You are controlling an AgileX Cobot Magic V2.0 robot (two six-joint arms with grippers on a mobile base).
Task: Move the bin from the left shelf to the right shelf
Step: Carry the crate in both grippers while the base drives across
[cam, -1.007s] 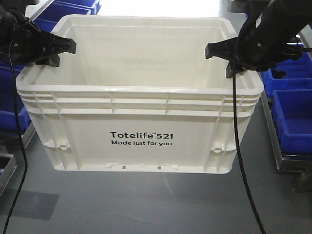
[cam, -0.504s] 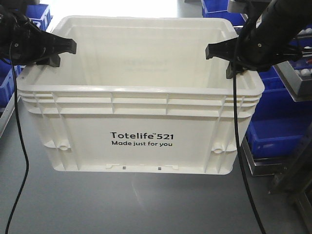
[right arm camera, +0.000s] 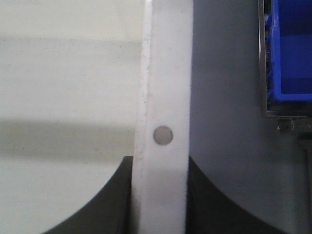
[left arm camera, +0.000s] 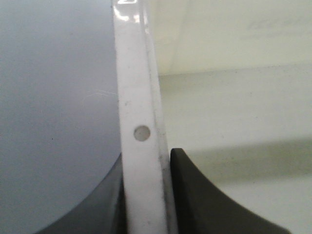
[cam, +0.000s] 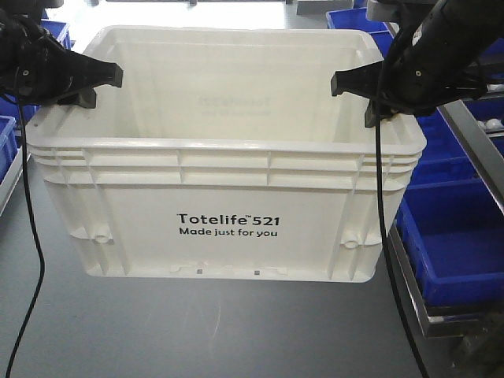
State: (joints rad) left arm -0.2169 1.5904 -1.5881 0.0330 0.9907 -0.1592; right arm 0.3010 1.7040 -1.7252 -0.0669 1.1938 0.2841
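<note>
Biggest item: large white rectangular plastic tote [cam: 228, 181], black "Totelife 521" print facing you. Tote off ground, level, hanging over grey floor [cam: 197, 339], fills most of front view. Blue plastic bins [cam: 461, 236] sit in metal rack [cam: 409, 283] just to tote's right; more blue bins at far left edge. Your left hand [cam: 93, 85] clamped on tote's left rim, one finger inside, one outside. Your right hand [cam: 358, 98] clamped likewise on right rim. Wrist views: small round hole [right arm camera: 163, 135] in rim just ahead of each grip.
</note>
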